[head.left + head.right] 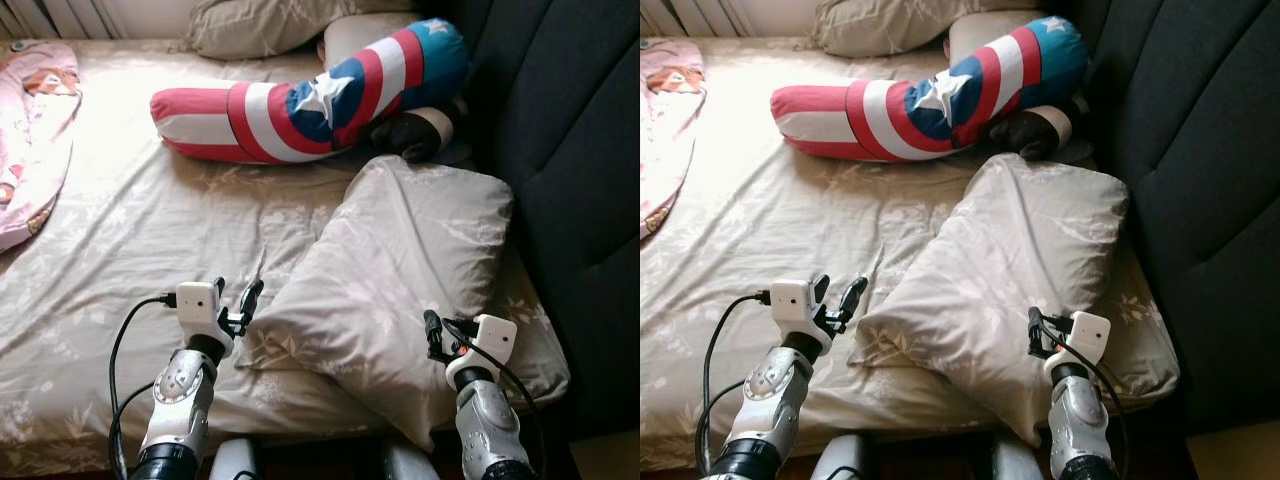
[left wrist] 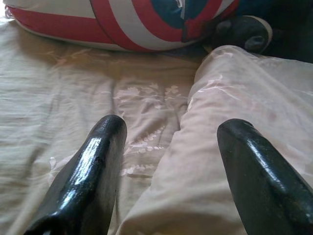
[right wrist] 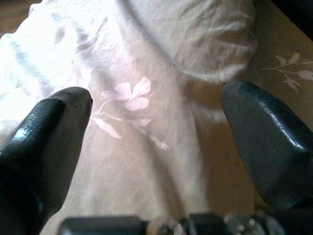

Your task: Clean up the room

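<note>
Though rumpled, the beige floral pillow (image 1: 400, 270) lies askew.

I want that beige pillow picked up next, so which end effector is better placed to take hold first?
Probably the left end effector: its open fingers sit at the corner of the beige pillow, by its edge. The right end effector is open over the pillow's flat face, where a pinch seems harder.

On the bed (image 1: 150, 230) — three beige floral pillows, one near at right (image 1: 400, 270) and two far by the headboard (image 1: 250, 25) (image 1: 365, 35); one stars-and-stripes bolster (image 1: 300, 100); one pink printed blanket at far left (image 1: 30, 120); one dark headboard at right (image 1: 570, 150) — plus two grippers, left (image 1: 235, 300) and right (image 1: 440, 335).
</note>
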{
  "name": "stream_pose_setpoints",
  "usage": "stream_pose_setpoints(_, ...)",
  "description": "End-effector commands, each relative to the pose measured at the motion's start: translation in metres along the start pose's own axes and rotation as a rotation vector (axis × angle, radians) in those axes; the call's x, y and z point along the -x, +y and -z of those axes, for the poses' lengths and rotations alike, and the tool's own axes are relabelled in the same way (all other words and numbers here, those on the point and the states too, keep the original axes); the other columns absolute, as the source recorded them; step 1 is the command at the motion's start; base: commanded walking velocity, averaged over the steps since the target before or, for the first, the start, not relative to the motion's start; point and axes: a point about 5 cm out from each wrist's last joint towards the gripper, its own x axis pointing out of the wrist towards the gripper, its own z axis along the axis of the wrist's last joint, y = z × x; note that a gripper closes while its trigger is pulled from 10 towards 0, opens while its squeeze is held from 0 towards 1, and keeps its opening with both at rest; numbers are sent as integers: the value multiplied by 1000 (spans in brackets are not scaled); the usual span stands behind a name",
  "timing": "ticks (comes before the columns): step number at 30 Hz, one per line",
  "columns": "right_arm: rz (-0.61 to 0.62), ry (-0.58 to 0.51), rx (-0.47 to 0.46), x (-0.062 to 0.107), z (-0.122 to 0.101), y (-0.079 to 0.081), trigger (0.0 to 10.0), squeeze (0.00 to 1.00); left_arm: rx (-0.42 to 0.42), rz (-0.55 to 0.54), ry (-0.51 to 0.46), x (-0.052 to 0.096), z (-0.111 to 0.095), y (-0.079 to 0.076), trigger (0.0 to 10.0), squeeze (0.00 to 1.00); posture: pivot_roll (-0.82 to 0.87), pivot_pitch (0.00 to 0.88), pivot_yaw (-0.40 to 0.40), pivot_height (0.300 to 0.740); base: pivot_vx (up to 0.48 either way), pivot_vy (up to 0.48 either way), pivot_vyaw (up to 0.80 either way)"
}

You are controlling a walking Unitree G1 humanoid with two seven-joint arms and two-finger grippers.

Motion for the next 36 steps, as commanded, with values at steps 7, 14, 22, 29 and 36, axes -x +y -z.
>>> stream_pose_setpoints(7, -17, 50, -62, 2, 8, -2, 10000, 1000, 3, 5, 12, 3, 3, -1, 10000, 0, -19, 196, -33, 646, 0, 0, 0)
stream_pose_setpoints(14, 20, 130, -159, -6, 8, -3, 10000, 1000, -7, 6, 9, 2, 0, 1, 10000, 0, -12, 204, -23, 646, 0, 0, 0)
stream_pose_setpoints(22, -9, 201, -203, -12, 9, 4, 10000, 906, -15, 12, 11, 3, -1, 2, 10000, 0, -1, 213, -11, 646, 0, 0, 0)
stream_pose_setpoints(29, -21, 279, -176, -10, 17, 3, 10000, 0, -18, 23, 15, 4, -2, 2, 10000, 0, 4, 225, 0, 646, 0, 0, 0)
stream_pose_setpoints(36, -36, 349, -177, -5, 27, 2, 10000, 0, -24, 28, 19, 6, -3, 2, 10000, 0, 10, 236, 7, 646, 0, 0, 0)
